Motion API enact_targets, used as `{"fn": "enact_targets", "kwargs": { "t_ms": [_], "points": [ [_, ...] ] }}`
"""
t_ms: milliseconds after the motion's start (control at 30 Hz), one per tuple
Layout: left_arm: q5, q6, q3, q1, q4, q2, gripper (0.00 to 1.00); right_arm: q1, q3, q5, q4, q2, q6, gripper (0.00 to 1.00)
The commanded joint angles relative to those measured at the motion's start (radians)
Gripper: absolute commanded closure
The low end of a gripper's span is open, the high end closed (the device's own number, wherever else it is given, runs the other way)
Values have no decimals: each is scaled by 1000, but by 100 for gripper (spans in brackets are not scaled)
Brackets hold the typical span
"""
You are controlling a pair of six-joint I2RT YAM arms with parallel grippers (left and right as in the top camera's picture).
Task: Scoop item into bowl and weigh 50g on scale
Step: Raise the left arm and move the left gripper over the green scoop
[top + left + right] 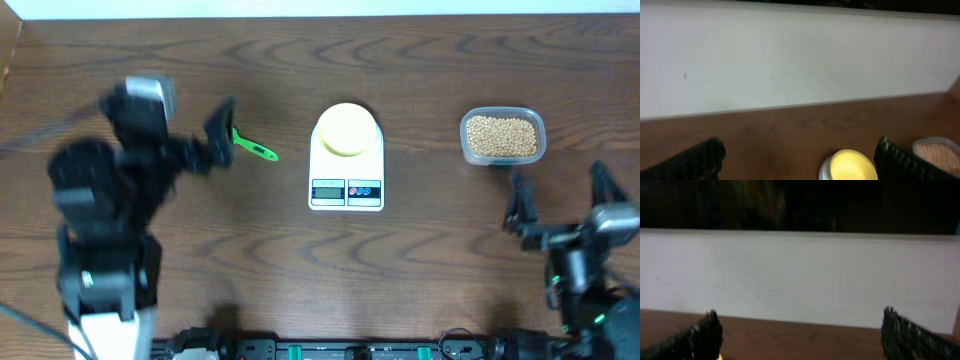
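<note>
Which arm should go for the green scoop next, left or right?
Left. The left gripper stands open high above the table, on the same side as the green scoop, on the left of the scale. The right gripper, also open, sits on the far side of the scale, the same side as the beans.

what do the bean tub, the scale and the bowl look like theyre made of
Tub: probably clear plastic; its rim looks see-through around the beans.
Scale: smooth white plastic, judging by its moulded rounded shell.
Bowl: pale yellow, opaque, matte; plastic or ceramic, cannot tell.
</note>
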Motion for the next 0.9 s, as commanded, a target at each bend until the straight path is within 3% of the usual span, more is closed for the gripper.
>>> {"fn": "enact_targets", "kwargs": {
  "t_ms": [0,167,267,567,667,767,867],
  "points": [
    [-11,21,181,10,-43,131,2,5,252,12,-85,230,9,1],
    [-101,16,360,76,-242,295,2,5,627,-89,-331,574,9,1],
    [-17,16,374,109,-370,373,2,4,760,-269,-367,758,15,1],
    [62,-49,374,109,-599,541,2,9,790,-657,-362,1066,77,1],
    [-17,-25,374,109,-600,606,2,25,790,-721,-364,1137,164,1],
    [-134,-24,374,109,-589,684,2,42,790,-857,-356,1190,135,1],
    [-179,-7,374,109,-575,767,2,62,790,-869,-364,1206,132,1]
  ]
}}
